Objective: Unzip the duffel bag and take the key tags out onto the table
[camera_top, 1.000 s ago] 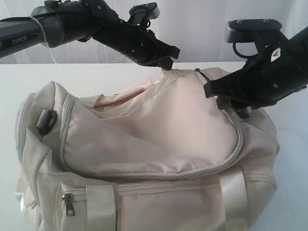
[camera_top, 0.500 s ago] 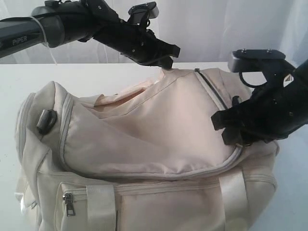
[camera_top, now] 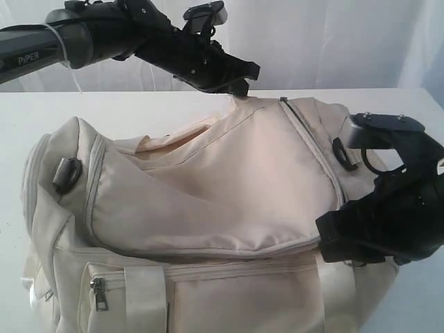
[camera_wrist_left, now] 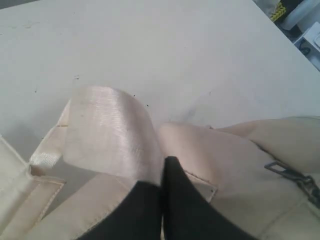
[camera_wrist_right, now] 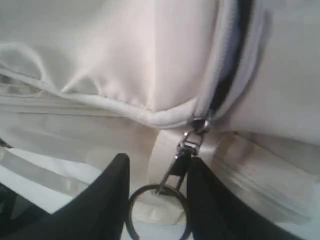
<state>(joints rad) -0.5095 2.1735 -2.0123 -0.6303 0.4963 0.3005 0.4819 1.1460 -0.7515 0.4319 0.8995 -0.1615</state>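
The cream duffel bag fills the front of the white table. My left gripper is shut on a fold of the bag's fabric at its top back edge, beside a satin strap. My right gripper is at the bag's front right corner. It is shut on the metal ring of the main zipper pull, which spans the gap between its fingers. Behind the slider the zipper gapes dark. The key tags are hidden.
A side pocket with a metal pull faces the front left. Black buckles sit on the bag's left end and right end. White curtains hang behind the table. Bare tabletop lies beyond the bag.
My right gripper has travelled down the zipper track from the bag's top right to its front right corner, drawing the slider along. The left gripper has held still on the fabric.
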